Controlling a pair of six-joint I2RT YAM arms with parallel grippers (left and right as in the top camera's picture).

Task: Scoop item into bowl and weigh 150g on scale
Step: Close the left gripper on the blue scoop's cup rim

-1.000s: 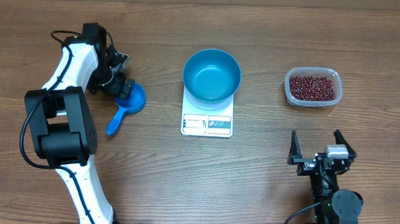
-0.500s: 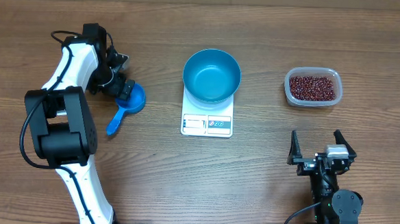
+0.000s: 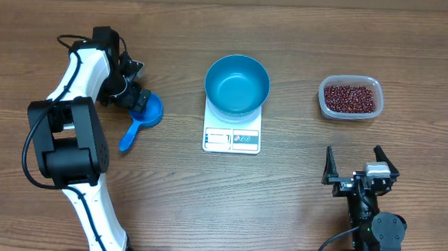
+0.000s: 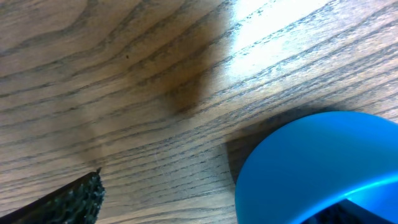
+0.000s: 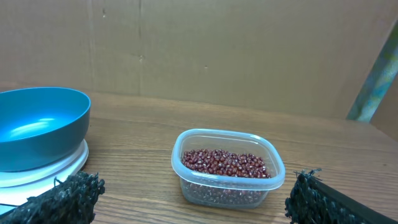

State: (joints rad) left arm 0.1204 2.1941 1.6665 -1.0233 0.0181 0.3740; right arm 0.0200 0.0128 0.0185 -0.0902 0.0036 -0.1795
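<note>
The empty blue bowl (image 3: 237,86) (image 5: 37,124) stands on the white scale (image 3: 232,139) (image 5: 59,167) at mid-table. Dark red-brown beans (image 3: 351,97) (image 5: 224,162) fill a clear tub (image 3: 321,98) (image 5: 227,190) at the right. A small blue scoop (image 3: 141,118) (image 4: 311,168) lies left of the scale. My left gripper (image 3: 135,98) (image 4: 211,211) is open and low over the table at the scoop's cup; one finger (image 4: 65,202) stands left of the cup, the other shows dark past its rim. My right gripper (image 3: 360,169) (image 5: 193,208) is open near the front edge, facing the tub, with nothing between its fingers.
The scoop's handle (image 3: 128,139) points toward the front left. Cardboard walls (image 5: 217,50) close off the back of the wooden table (image 3: 282,198). My left arm (image 3: 70,133) stretches along the table's left side.
</note>
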